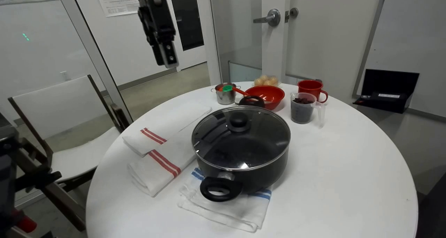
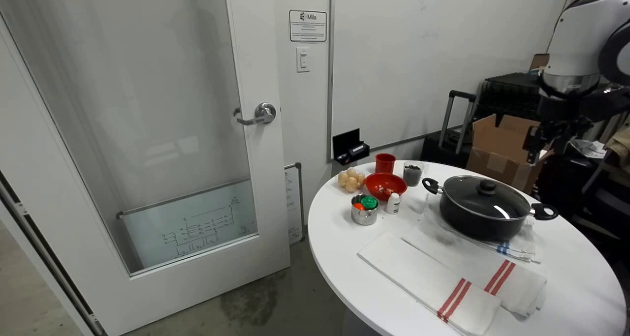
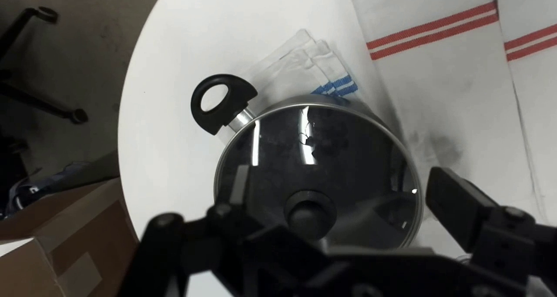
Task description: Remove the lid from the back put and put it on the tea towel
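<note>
1. While the black two-fingered gripper hangs higher than the round black pot, well apart from it, its jaws stand wide apart with nothing held.
2. The round clear-glass lid, rimmed in bright metal, sits flat on the pot.
3. Seen from the wrist, the lid's round black knob shows in the gap between the fingers, well below them and touching neither.
4. Under the pot, and sticking out from it, lies a white cloth towel with blue stripes; just beside the pot is a folded white cloth towel with red stripes, and next out from the pot a matching red-striped towel.
5. Only the wrist view makes the spread of the fingers plain; in both exterior views it is hard to read.
6. Of the pot's black loop-shaped handles, both exterior views show two, the wrist view one.
7. In an exterior view, a small white bottle stands near the pot, beside a shallow red bowl.
8. An open brown cardboard box shows behind the pot in an exterior view and at the edge of the wrist view.
</note>
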